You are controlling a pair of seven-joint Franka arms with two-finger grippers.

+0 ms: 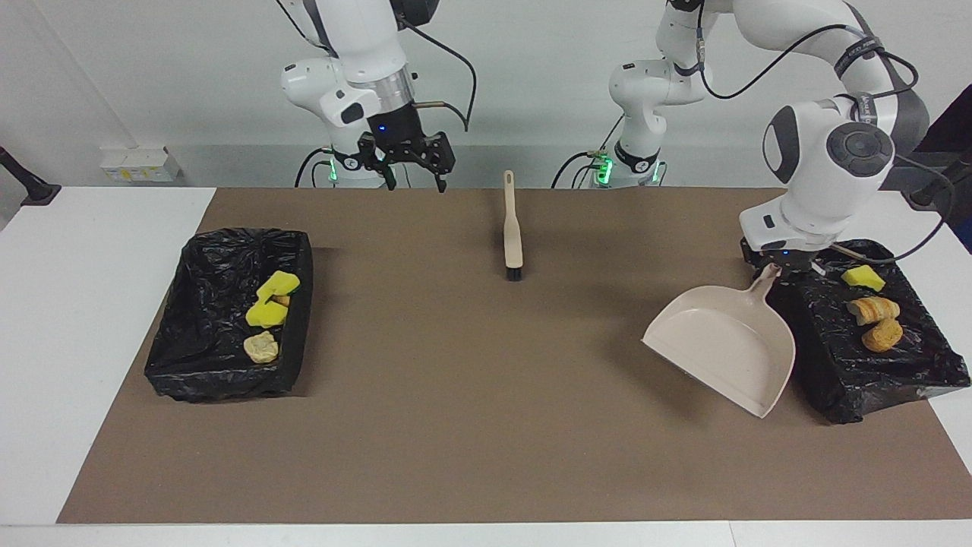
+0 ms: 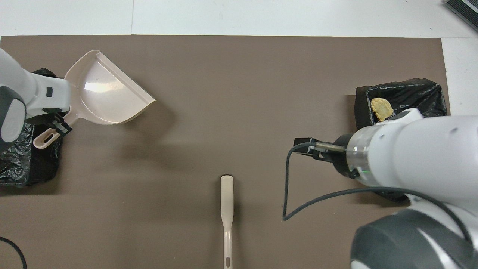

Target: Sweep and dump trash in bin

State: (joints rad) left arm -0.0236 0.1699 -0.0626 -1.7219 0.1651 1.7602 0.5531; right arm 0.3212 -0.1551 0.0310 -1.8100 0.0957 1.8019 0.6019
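My left hand [image 1: 776, 267] held the handle of the dustpan [image 1: 721, 346], tilted at the edge of a black-lined bin [image 1: 904, 380] with three pieces of trash [image 1: 873, 310]. My right hand [image 1: 414, 163] moved with fingers wide. The brush [image 1: 512, 228] lay at twelve o'clock on the counter [image 1: 456, 425]; more trash [image 1: 269, 304] sat in the second bin [image 1: 197, 357].

Two black-lined bins [image 1: 228, 319] [image 1: 873, 342], seven trash scraps [image 1: 272, 311], four in one bin, three in the other, one beige dustpan [image 1: 721, 342], one brush [image 1: 513, 228], two robot arms [image 1: 364, 68] [image 1: 828, 152].
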